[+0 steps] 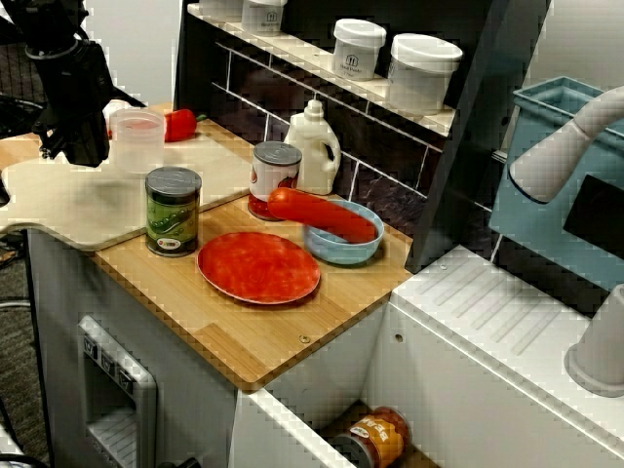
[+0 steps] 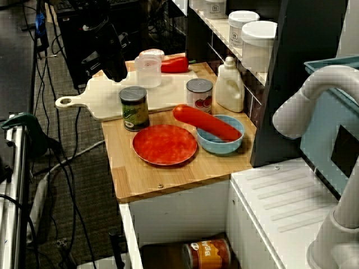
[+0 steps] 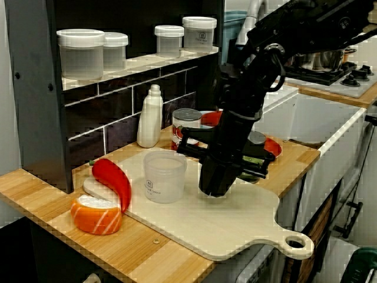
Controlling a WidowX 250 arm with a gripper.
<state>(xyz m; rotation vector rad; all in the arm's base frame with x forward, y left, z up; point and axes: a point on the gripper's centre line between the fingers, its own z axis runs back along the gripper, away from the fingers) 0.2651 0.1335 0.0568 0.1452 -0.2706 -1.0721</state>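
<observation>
The black end effector (image 3: 213, 187) hangs tip-down over the pale cutting board (image 3: 235, 227) on the bench, with nothing visible in its grip. I cannot tell whether its fingers are apart or together, or whether the tip touches the board. A translucent cup (image 3: 165, 177) stands upright on the board just beside it, and a red pepper (image 3: 115, 180) lies on the cup's far side.

The translucent plastic cup (image 3: 165, 175) stood upright on the pale cutting board (image 3: 235, 230). Its top was open, and a small label was on its side.
</observation>
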